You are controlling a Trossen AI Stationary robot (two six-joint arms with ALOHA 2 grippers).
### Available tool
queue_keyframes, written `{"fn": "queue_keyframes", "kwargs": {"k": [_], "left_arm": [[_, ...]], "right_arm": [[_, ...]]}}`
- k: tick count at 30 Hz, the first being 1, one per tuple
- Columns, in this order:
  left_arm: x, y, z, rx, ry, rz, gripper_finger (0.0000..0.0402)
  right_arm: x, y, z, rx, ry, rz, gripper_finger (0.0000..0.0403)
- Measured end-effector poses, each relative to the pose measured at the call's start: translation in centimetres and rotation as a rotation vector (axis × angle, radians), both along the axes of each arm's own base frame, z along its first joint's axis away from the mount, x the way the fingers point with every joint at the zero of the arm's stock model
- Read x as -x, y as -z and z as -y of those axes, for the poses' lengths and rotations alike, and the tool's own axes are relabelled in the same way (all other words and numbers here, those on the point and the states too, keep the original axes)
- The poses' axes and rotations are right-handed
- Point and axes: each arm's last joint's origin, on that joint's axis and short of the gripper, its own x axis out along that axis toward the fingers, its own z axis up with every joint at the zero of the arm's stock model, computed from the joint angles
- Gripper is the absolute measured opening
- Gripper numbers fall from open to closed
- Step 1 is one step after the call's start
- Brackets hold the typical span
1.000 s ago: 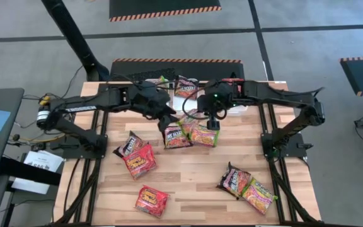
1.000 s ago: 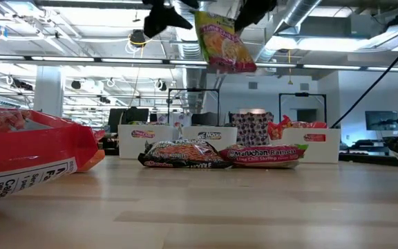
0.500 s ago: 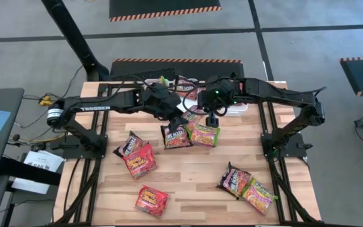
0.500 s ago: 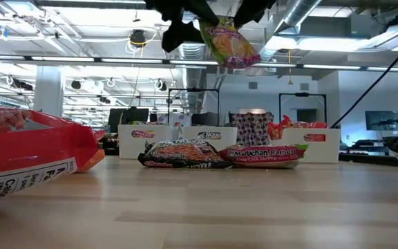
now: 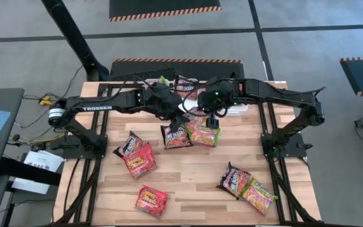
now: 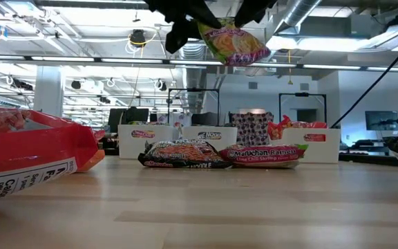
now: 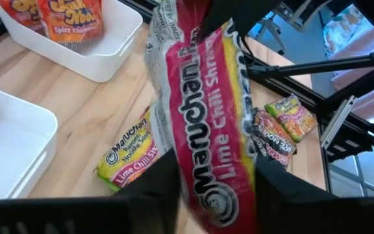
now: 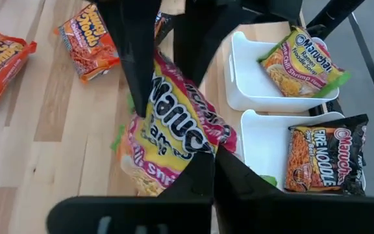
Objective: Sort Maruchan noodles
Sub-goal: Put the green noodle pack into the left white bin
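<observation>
- Three white rectangular plastic trays sit in a row at the back edge of the wooden bench (image 5: 188, 176), under the two arms.
- The tray on the left arm's side (image 8: 245, 91) has one green-yellow Lime Chili Shrimp packet (image 8: 304, 62) in it.
- The middle tray (image 8: 265, 136) has one dark Fire Noodle packet (image 8: 323, 159).
- The tray on the right arm's side (image 7: 109, 58) shows two red-orange Spicy Chicken packets (image 7: 70, 16), side by side.
- Up in the air in front of the trays hangs a green-yellow and red crinkly Maruchan packet (image 6: 232, 43), well clear of the bench and right between both arms.
- The right hand (image 8: 208, 162) is pinched tight on one edge of that raised packet.
- The left hand (image 7: 213, 188) sits around the packet's other end; whether it actually grips, I cannot tell.
- Seven packets lie loose on the bench.
- Three of them are dark: one on the left (image 5: 129, 144), one in the middle (image 5: 175, 135), one toward the front right (image 5: 234, 181).
- Two are red, both on the left side: one (image 5: 140, 159) just beside the left dark one, the other (image 5: 151, 200) near the front edge.
- Two are green-yellow: one (image 5: 201, 134) touching the middle dark packet, one (image 5: 258, 194) touching the front-right dark packet.
- That makes twelve packets in sight: four in trays, seven on the bench, one aloft.
</observation>
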Motion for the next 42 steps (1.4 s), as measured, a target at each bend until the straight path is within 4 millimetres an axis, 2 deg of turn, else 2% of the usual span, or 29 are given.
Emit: {"fn": "queue_keyframes", "kwargs": {"k": [8, 14, 19, 26, 35, 42], "left_arm": [[0.3, 0.4, 0.0, -0.046, 0.029, -0.055, 0.0069], [1.1, 1.6, 0.0, -0.095, 0.015, -0.205, 0.0067], [2.0, 2.3, -0.8, -0.138, -0.011, -0.324, 0.0067], [4.2, 2.9, -3.7, -0.188, -0.059, -0.482, 0.0067], [8.0, 1.5, -8.8, -0.307, -0.127, -0.521, 0.0068], [11.0, 1.5, -13.0, -0.383, -0.17, -0.585, 0.0068]], "right_arm": [[0.0, 0.0, 0.0, 0.006, -0.006, 0.001, 0.0077], [0.0, -0.1, 0.4, 0.085, 0.059, -0.009, 0.0128], [0.1, -0.1, 0.7, 0.1, 0.063, -0.014, 0.0154], [0.2, -0.1, 1.1, 0.101, 0.076, -0.008, 0.016], [0.2, -0.3, 2.0, 0.105, 0.106, 0.01, 0.0157], [0.4, -0.3, 3.1, 0.106, 0.143, 0.02, 0.0157]]}}
